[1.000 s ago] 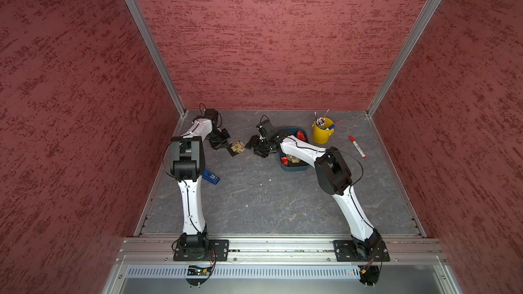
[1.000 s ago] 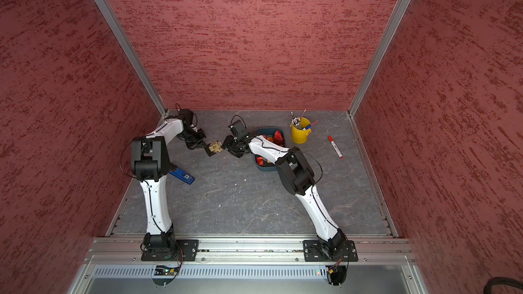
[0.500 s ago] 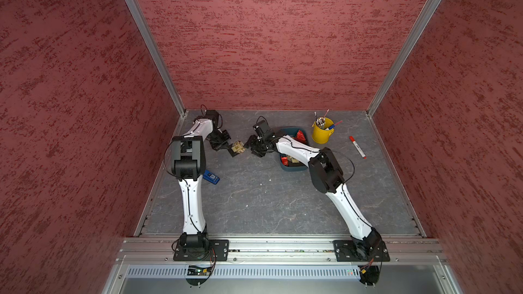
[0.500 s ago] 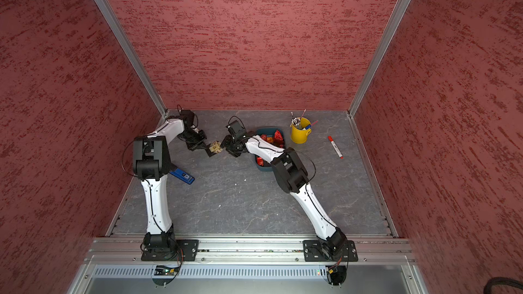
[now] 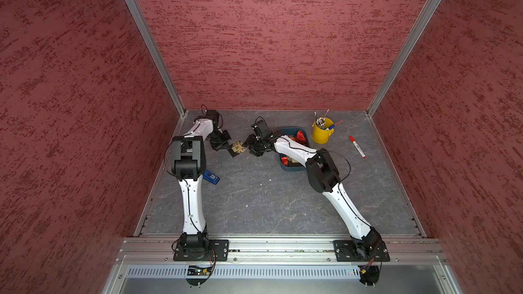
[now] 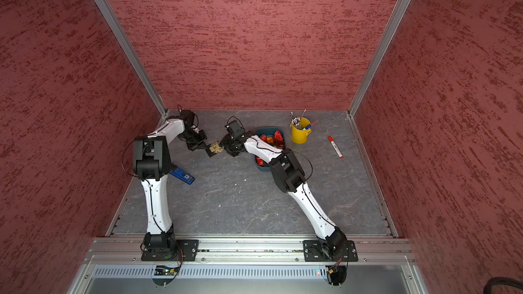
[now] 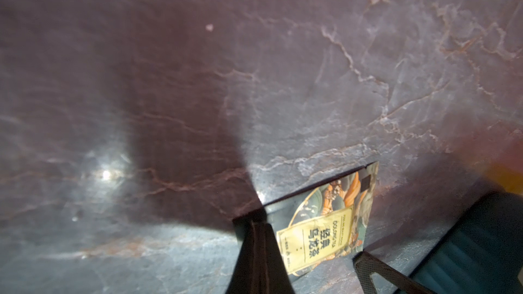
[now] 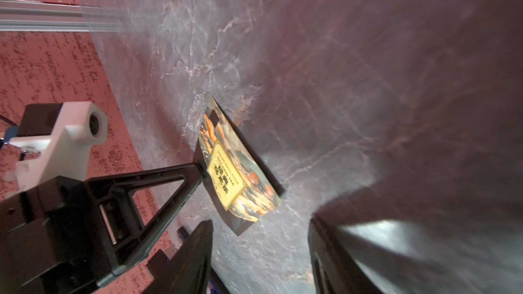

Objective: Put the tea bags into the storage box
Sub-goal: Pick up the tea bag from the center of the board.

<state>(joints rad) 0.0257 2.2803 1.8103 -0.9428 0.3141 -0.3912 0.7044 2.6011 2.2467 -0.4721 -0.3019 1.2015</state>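
While both white robot arms bend at raised elbows and reach toward the far wall, the left claw (image 5: 228, 147) is clenched on a corner of one black-backed tea sachet (image 8: 235, 176), tilted low over the grey stone-patterned worktop (image 5: 254, 199). Its yellow label reads "OOLONG TEA" beside Chinese characters. The right claw (image 8: 259, 230) is spread wide and grips nothing, just beside the sachet. One dark teal plastic storage box (image 5: 286, 131), partly under the right forearm, holds several red foil packets (image 6: 278, 136). One yellow cup of pencils (image 5: 321, 136), one red-capped marker (image 5: 357, 147) and one blue tool (image 5: 211, 177) lie apart.
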